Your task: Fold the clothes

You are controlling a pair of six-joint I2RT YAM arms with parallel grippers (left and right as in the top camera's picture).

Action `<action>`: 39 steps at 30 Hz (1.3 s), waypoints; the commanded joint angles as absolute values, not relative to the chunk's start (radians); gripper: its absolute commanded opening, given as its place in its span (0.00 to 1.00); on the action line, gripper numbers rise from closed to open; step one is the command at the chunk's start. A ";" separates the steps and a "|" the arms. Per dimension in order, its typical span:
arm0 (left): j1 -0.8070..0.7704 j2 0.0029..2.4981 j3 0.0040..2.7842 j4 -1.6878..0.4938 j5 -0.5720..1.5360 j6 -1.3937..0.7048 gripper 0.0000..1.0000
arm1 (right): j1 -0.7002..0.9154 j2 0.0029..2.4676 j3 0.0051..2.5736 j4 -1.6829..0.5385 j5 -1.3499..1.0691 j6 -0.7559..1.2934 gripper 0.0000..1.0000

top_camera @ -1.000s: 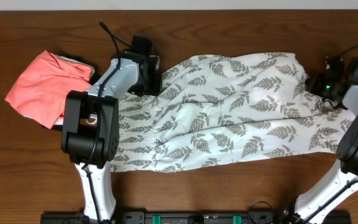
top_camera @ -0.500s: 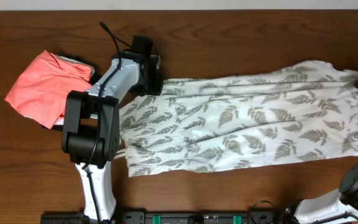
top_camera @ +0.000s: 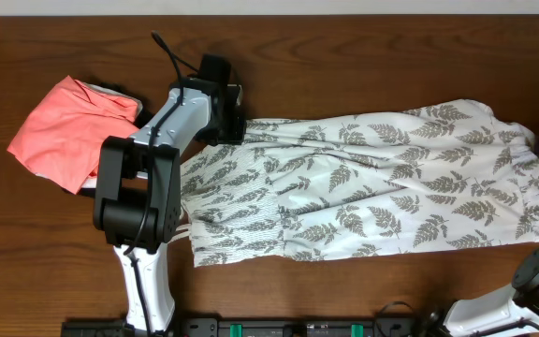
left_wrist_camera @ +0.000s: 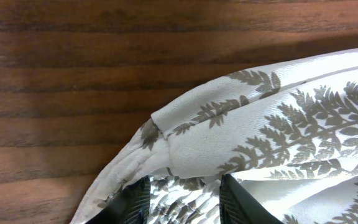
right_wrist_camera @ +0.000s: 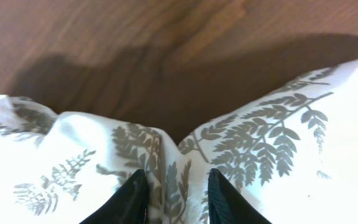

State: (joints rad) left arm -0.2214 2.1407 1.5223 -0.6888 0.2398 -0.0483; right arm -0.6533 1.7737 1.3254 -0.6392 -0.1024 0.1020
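The fern-print dress [top_camera: 363, 187] lies stretched lengthwise across the dark wooden surface [top_camera: 344, 56], running from beside the left arm out to the right edge. The left pincer [left_wrist_camera: 179, 186] is narrowly open over a bunched corner of the dress at its upper left end, with cloth loose below the parted black fingers. At the far end, the right pincer [right_wrist_camera: 176, 186] has fabric between its slightly parted fingers; I cannot tell whether it grips. A crumpled coral-pink garment [top_camera: 64, 126] sits at the far left, apart from the dress.
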 commanded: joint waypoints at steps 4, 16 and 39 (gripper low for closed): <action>-0.215 2.170 1.509 -0.699 0.225 -0.050 0.37 | -0.640 1.778 1.437 -0.615 -0.268 0.098 0.40; -0.215 2.170 1.509 -0.702 0.225 -0.051 0.38 | -0.392 1.853 1.522 -0.480 -0.257 -0.052 0.70; -0.215 2.170 1.509 -0.709 0.225 -0.051 0.37 | -0.367 2.167 1.523 -0.543 -0.225 -0.050 0.01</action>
